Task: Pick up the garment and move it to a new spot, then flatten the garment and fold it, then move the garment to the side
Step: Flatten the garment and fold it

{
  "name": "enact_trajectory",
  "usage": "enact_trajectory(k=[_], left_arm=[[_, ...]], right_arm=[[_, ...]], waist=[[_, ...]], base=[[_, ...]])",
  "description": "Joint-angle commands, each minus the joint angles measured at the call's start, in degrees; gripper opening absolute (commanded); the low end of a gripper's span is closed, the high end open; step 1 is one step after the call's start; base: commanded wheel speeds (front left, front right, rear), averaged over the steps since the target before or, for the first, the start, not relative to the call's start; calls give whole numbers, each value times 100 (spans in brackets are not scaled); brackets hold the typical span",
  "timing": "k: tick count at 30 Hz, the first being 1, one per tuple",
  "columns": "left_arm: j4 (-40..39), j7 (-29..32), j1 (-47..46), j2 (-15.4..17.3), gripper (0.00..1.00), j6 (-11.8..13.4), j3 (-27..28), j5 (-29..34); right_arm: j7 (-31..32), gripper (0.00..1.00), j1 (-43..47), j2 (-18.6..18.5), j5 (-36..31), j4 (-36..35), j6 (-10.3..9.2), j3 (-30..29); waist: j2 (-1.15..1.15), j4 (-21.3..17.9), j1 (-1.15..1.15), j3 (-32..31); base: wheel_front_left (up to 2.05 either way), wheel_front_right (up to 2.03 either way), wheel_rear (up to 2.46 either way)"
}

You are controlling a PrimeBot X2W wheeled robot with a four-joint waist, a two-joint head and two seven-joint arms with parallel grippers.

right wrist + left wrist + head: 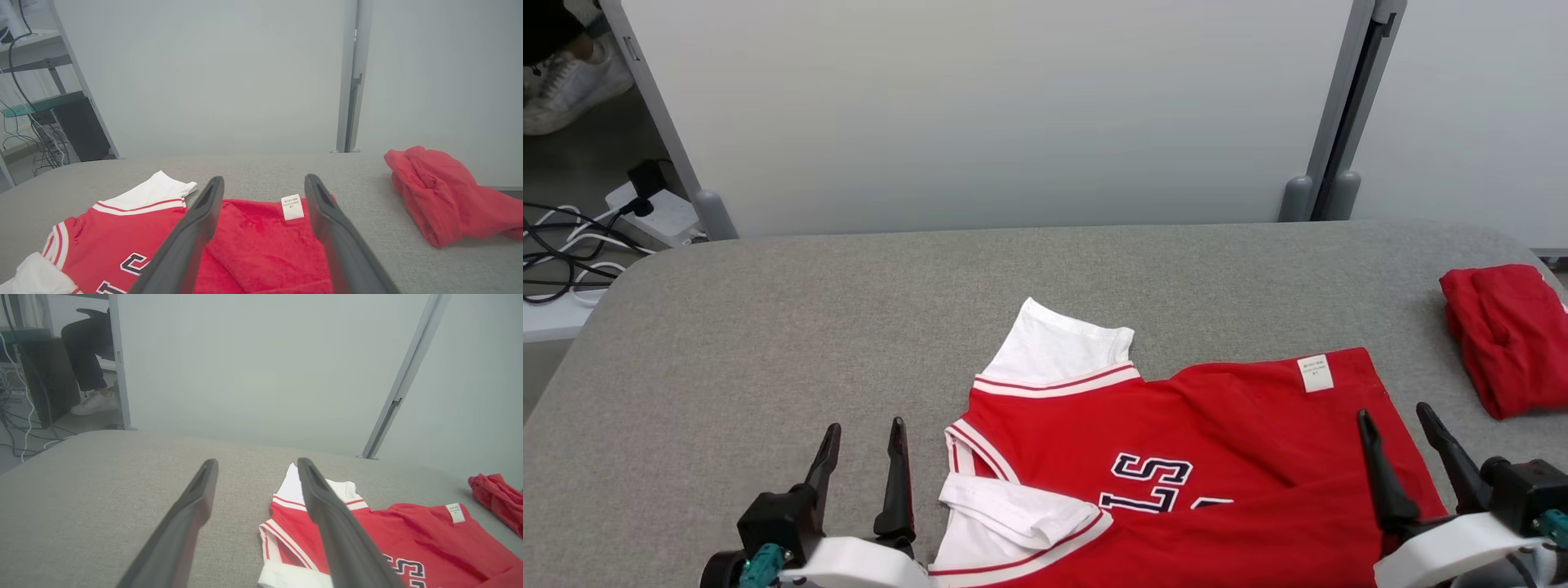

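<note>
The garment [1176, 465] is a red T-shirt with white sleeves and dark lettering, lying folded on the grey table [768, 327] near its front edge; it also shows in the wrist views as garment [408, 535] and garment [253, 245]. A white label sits on its far right corner. My left gripper [863, 437] stands open just left of the shirt, empty, seen too as left gripper [256, 467]. My right gripper [1395, 420] stands open over the shirt's right edge, holding nothing, seen too as right gripper [263, 183].
A second red garment [1507, 335] lies bunched at the table's right edge, seen too as the red bundle [441, 196]. White partition panels [980, 106] stand behind the table. Cables and a power strip [645, 212] lie on the floor at the left, near a person's shoe [568, 86].
</note>
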Motion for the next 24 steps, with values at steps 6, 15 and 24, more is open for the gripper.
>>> enact_trajectory(k=[6,15,24], left_arm=[[-2,-74,73,-295,100,-225,430,539],[-211,-75,618,-616,100,-520,893,1150],[-137,-75,789,-822,100,-844,1145,1393]], right_arm=[[-77,100,426,151,-348,-660,-1,-39],[-77,100,962,283,-490,-1212,-1,-247],[-77,100,1086,360,-469,-1242,-1,-264]], waist=[[0,-40,0,-167],[0,-77,0,-329],[0,-66,0,-395]], base=[[0,0,0],[0,0,0],[0,0,0]])
